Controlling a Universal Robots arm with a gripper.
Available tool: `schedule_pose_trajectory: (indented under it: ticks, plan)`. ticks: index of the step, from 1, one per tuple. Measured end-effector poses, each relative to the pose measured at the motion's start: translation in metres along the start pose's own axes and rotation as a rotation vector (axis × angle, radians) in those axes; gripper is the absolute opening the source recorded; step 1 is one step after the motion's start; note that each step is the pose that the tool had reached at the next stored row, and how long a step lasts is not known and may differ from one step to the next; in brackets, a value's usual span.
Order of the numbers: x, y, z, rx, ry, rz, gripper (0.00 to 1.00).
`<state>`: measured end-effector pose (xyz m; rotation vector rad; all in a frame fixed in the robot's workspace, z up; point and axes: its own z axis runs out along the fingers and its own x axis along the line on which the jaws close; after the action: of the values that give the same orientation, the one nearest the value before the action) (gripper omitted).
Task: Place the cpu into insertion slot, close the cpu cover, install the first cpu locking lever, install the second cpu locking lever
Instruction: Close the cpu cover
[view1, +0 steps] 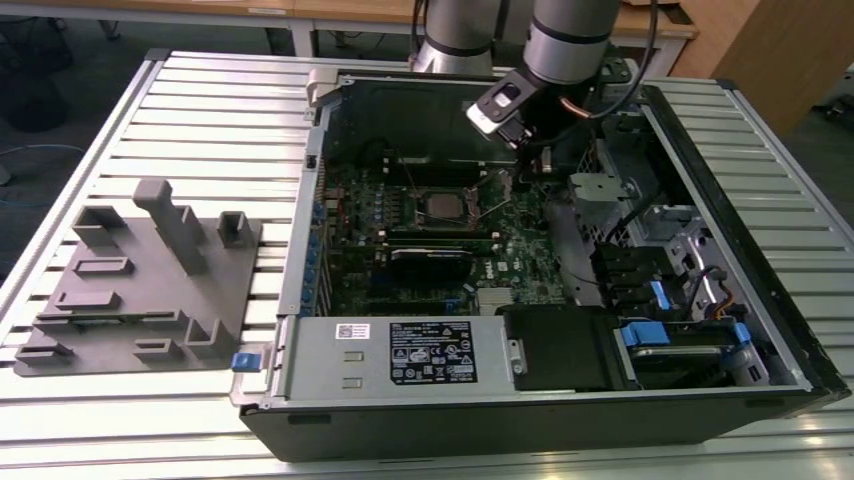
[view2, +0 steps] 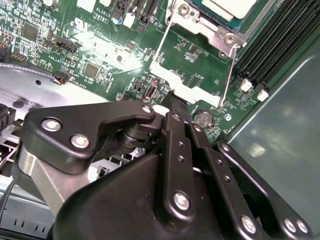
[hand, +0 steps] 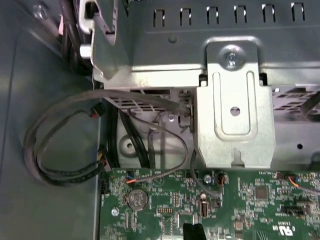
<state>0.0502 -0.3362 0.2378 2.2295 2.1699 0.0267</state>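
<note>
The cpu (view1: 441, 206) lies flat in the insertion slot (view1: 415, 192) in the middle of the green board; in the second wrist view the cpu (view2: 227, 6) shows inside the slot's silvery rim (view2: 200, 21). The cpu cover (view2: 192, 75) is swung open off the slot, and the board shows through its window. My gripper (view1: 529, 160) hangs just to the exterior view's right of the slot. Its black fingertips (view2: 172, 97) are together, right at the cover's outer edge; I cannot tell whether they touch it. The same tip (hand: 192, 231) shows over the board edge.
The open computer case (view1: 747, 250) lies on a slatted table, with a grey fixture tray (view1: 134, 280) at the exterior view's left. Memory slots (view2: 275, 40), a coin battery (hand: 137, 198), loose cables (hand: 60, 135) and a metal bracket (hand: 235, 115) crowd the gripper.
</note>
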Motion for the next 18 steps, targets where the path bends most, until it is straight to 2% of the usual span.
schedule_pose_trajectory:
  ticks: [8, 18]
  plan:
    - [0.0022, -0.0097, -0.0003, -0.007, 0.0004, 0.001, 0.11]
    - [0.0051, -0.0304, -0.0011, -0.0269, 0.0059, 0.008, 0.11]
